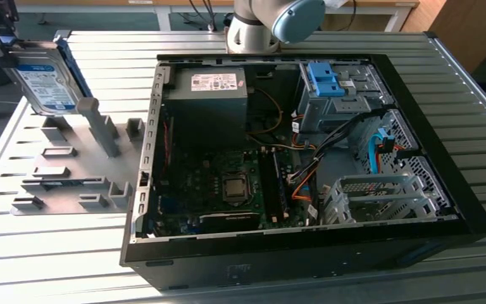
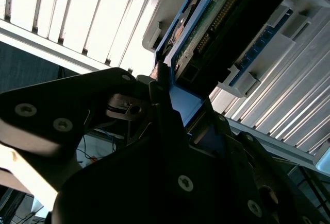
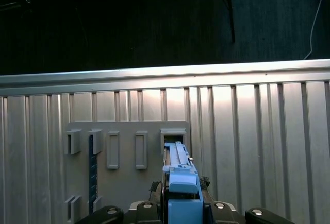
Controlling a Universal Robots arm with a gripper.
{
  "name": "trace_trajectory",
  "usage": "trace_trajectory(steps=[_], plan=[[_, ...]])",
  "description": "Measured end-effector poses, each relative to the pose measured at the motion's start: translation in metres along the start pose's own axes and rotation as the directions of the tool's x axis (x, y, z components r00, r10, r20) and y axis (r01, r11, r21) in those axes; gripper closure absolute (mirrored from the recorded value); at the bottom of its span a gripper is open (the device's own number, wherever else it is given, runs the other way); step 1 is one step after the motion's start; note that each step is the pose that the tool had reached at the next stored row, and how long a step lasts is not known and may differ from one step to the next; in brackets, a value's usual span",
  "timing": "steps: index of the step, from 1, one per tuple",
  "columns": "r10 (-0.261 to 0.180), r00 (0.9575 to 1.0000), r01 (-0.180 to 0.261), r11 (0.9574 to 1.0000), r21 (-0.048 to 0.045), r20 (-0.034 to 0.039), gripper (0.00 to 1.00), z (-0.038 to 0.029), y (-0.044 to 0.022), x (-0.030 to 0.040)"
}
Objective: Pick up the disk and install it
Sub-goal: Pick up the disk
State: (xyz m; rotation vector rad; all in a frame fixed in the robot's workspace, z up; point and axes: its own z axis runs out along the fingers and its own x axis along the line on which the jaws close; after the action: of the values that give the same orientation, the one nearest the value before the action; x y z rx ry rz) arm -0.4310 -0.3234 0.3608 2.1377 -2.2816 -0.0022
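ribbed metal table [image 1: 57,253] | grey holder plate [image 1: 74,168] | open black computer case [image 1: 311,259]

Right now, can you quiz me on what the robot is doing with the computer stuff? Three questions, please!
1. True or false: the disk already sits inside the computer case.
2. What is the gripper clamped on? A) the disk B) a cable C) nothing
3. Fill in: the plastic frame around the disk is coloured ____.

Key: 1 false, it is held outside the case, over the grey holder plate; 2 A; 3 blue.
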Motion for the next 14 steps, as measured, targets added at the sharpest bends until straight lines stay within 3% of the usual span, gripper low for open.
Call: trace_trajectory(steps=[14], plan=[[0.000, 1.0000, 0.000, 1.0000, 0.0000, 0.0000, 0.64, -0.0045, 0.0001, 0.0000]])
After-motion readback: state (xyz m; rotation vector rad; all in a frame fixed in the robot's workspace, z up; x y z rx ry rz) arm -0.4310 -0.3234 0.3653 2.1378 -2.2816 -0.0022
